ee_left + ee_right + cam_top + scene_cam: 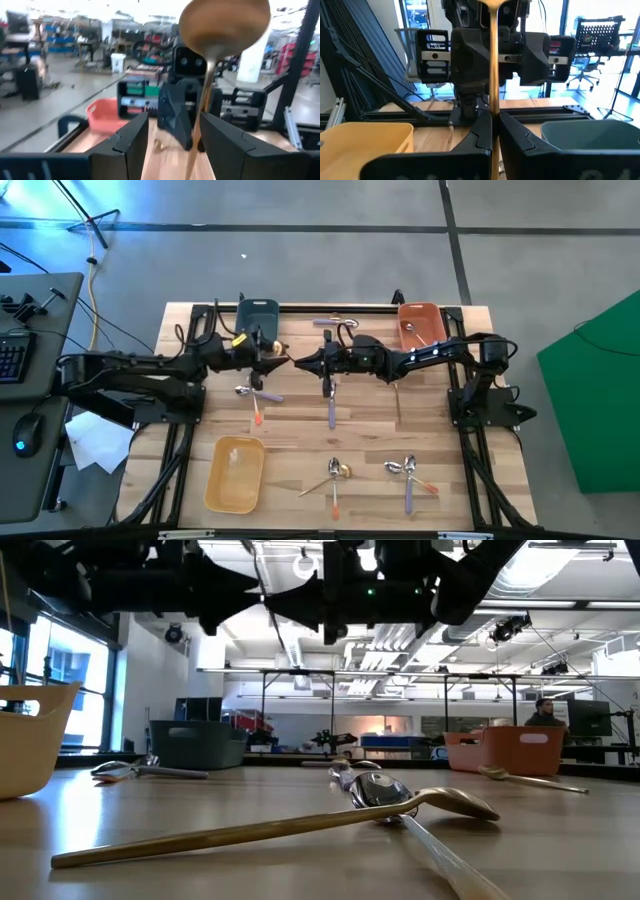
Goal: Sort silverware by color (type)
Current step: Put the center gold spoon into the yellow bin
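An all-gold spoon (220, 30) stands upright in the air over the table's far middle, bowl up. My right gripper (303, 362), reaching level from the right, is shut on its handle. My left gripper (280, 362) faces it from the left, open. Its two fingers (127, 145) stand on either side of the gold handle (199, 137), and no touch shows. Other silverware lies flat on the wood: a purple-handled piece (331, 408), a crossed pair (255, 392), a gold and orange group (336, 475), and a purple and orange pair (408, 473). My right gripper pinches the gold spoon's handle (493, 102) between its two shut fingers, partway down its length. The fingers come level from the table's right side and lie across the handle. The spoon stands upright, bowl at the top, lifted clear of the table.
A yellow bin (235, 473) sits near the front left, a dark green bin (258, 315) at the far edge and an orange bin (420, 326) at the far right. A gold piece (397, 395) lies under the right arm. A purple-handled piece (335, 323) lies at the far edge.
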`<state>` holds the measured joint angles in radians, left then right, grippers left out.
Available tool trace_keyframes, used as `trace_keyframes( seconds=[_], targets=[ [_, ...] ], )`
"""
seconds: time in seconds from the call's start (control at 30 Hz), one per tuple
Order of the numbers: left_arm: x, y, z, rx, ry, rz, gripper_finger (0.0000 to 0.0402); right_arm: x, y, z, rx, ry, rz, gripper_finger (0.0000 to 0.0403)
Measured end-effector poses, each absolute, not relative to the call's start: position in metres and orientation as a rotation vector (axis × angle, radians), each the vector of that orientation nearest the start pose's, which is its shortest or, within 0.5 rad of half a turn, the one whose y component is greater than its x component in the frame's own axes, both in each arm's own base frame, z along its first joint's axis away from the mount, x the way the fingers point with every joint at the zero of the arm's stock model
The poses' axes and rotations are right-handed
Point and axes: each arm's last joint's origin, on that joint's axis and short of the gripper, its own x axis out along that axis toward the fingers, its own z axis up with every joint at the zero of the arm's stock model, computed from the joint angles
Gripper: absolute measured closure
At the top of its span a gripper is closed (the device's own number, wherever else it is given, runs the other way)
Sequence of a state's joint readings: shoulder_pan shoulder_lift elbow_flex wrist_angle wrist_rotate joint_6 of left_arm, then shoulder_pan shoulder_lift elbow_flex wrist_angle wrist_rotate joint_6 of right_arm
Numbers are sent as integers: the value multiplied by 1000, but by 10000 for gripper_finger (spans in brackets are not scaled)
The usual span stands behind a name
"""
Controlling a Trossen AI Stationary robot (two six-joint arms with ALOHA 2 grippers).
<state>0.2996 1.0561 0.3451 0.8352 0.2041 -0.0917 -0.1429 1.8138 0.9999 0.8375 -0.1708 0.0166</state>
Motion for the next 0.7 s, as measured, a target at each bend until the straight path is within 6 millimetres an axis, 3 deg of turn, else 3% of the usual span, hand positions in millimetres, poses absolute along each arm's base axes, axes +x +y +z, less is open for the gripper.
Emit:
trace_keyframes(
  seconds=[0.43,0.57,0.7],
  targets=[
    [219,52,240,-42,-169,-51,260,389,-50,224,-10,-15,33,401],
    [222,52,243,-39,-177,-55,290,389,-50,224,-10,-15,36,402],
    [223,51,245,-34,-180,-92,348,389,-48,225,-11,-17,44,402]
  ],
)
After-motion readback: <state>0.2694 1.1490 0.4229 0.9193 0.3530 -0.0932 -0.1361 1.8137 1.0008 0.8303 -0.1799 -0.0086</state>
